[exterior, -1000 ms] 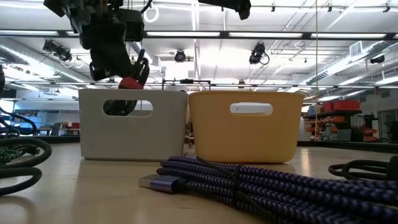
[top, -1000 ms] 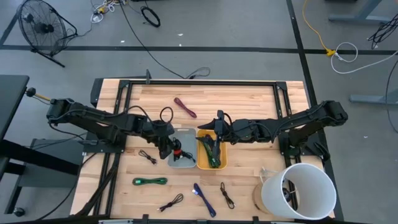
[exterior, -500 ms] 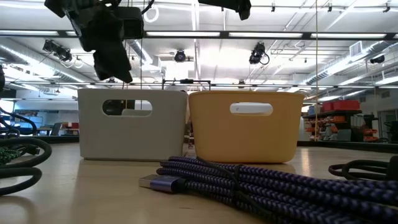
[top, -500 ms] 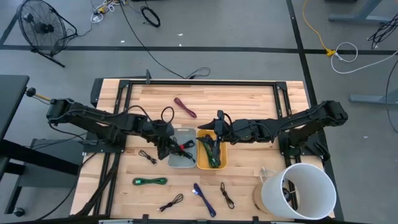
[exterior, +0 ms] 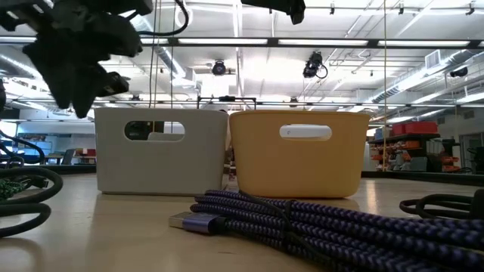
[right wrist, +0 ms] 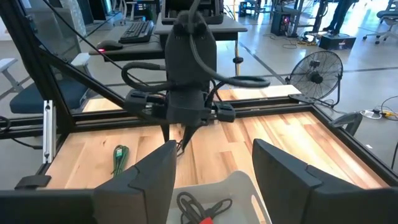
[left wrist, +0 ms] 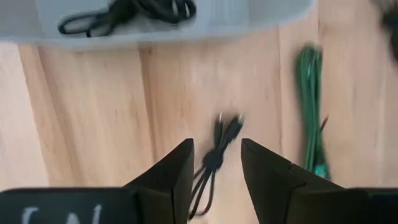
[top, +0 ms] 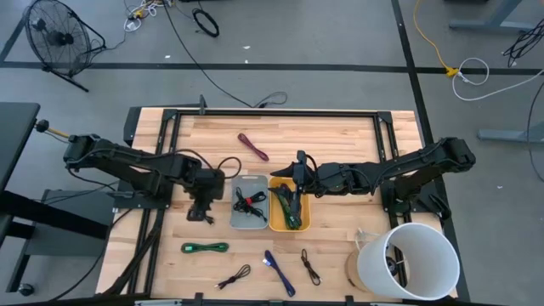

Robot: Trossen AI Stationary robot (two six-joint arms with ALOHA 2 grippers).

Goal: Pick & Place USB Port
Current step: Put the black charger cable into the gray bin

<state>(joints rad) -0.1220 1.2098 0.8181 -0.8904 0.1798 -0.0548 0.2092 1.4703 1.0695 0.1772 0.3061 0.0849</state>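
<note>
A black USB cable with a red tie (top: 249,201) lies in the grey bin (top: 249,223), beside the yellow bin (top: 304,218) that holds a green and black cable (top: 289,209). My left gripper (top: 201,204) hovers open to the left of the grey bin. In the left wrist view the left gripper (left wrist: 216,180) is above a small black cable (left wrist: 214,155) lying on the table, the cable showing between its fingers. That cable (top: 202,215) also shows in the high view. My right gripper (top: 294,175) waits open over the far end of the yellow bin (right wrist: 214,180).
Loose cables lie on the near part of the table: green (top: 205,248), purple (top: 278,270) and two black ones (top: 234,276) (top: 310,266). A maroon cable (top: 253,146) lies toward the far edge. A white bucket (top: 408,259) stands at the near right corner.
My left gripper held the black cable with the red tie over the grey bin and let it go, and the cable dropped into the bin. The gripper then moved toward the table's left, off the bin and over the small black cable.
</note>
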